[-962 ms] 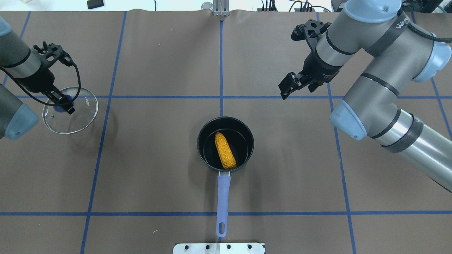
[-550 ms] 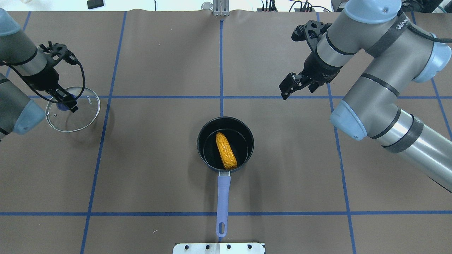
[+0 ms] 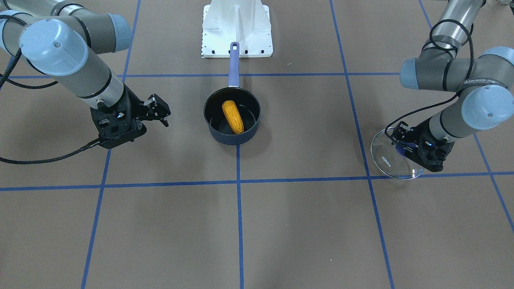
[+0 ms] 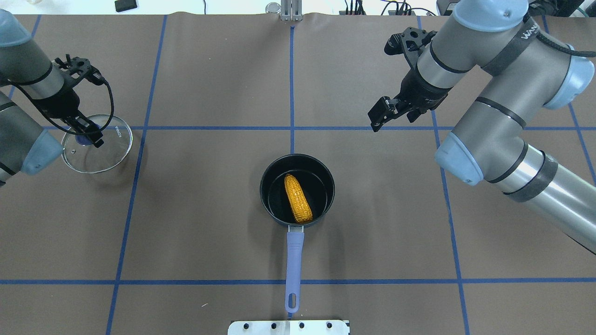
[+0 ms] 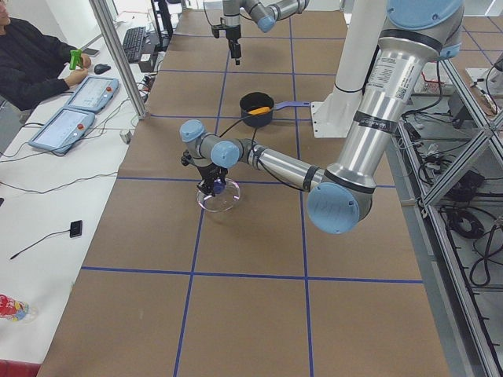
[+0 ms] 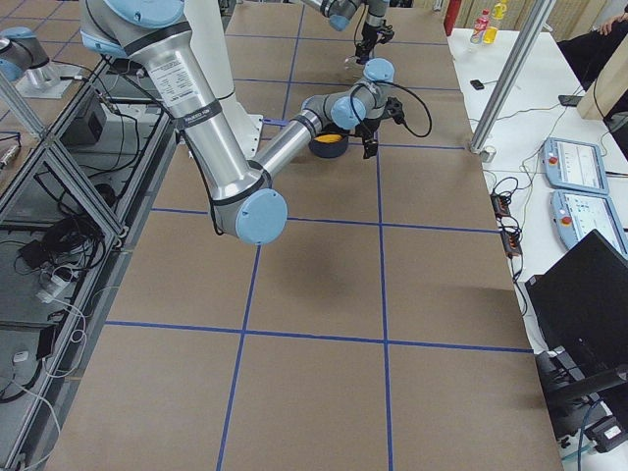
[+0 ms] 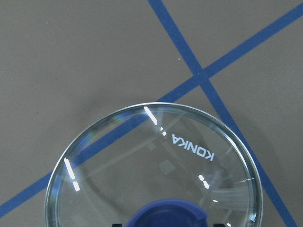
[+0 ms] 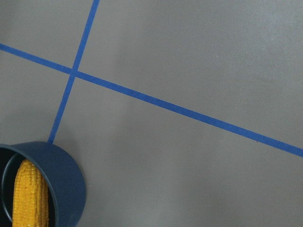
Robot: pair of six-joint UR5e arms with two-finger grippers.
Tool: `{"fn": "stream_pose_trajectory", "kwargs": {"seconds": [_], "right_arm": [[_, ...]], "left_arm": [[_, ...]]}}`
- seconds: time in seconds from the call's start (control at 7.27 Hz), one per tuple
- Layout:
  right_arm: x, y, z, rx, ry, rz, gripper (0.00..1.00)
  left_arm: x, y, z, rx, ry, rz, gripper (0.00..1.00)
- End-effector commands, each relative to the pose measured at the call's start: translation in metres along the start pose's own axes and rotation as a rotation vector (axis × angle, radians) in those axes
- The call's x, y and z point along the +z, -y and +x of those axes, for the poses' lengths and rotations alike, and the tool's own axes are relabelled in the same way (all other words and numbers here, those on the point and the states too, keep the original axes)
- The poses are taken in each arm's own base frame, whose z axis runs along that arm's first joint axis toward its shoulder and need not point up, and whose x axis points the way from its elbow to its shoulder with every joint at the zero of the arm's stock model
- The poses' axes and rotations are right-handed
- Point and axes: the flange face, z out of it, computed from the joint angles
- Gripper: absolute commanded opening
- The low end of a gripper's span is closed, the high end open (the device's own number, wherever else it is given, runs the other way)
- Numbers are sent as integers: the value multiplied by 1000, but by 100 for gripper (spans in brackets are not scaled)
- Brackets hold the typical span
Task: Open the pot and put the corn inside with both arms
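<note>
The navy pot (image 4: pixel 322 184) stands uncovered at the table's middle, its purple-blue handle (image 4: pixel 294 260) pointing toward the robot's base. The corn (image 4: pixel 297 199) lies inside the pot; both also show in the front view (image 3: pixel 233 116) and at the right wrist view's lower left corner (image 8: pixel 29 198). My left gripper (image 4: pixel 88 136) is shut on the blue knob (image 7: pixel 165 215) of the glass lid (image 4: pixel 109 153), far left of the pot. My right gripper (image 4: pixel 379 114) is open and empty, hovering right of and beyond the pot.
A white mounting plate (image 4: pixel 288 327) sits at the table's near edge, just past the handle's end. Blue tape lines (image 4: pixel 291 83) grid the brown table cover. An operator (image 5: pixel 31 63) sits with control pendants at a side desk.
My left gripper has lowered the lid a little. The right arm, pot and corn have hardly moved.
</note>
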Motion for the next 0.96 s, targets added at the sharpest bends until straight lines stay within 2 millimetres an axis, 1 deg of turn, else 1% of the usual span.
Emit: {"fn": "stream_pose_trajectory", "kwargs": {"seconds": [0.0, 0.14, 0.28, 0.55, 0.69, 0.83], "right_arm": [[0, 0, -1, -1, 1, 0, 100], [1, 0, -1, -1, 0, -2, 100], [2, 0, 0, 0, -1, -2, 100], [2, 0, 0, 0, -2, -2, 100], [1, 0, 0, 1, -1, -2, 100], [1, 1, -1, 0, -1, 0, 100]], "left_arm": [[2, 6, -1, -3, -1, -4, 67], [2, 7, -1, -3, -1, -4, 68], [2, 7, -1, -3, -1, -4, 83], [3, 6, -3, -5, -1, -6, 89], [2, 6, -3, -4, -1, -3, 95], [1, 7, -1, 0, -10, 2, 97]]}}
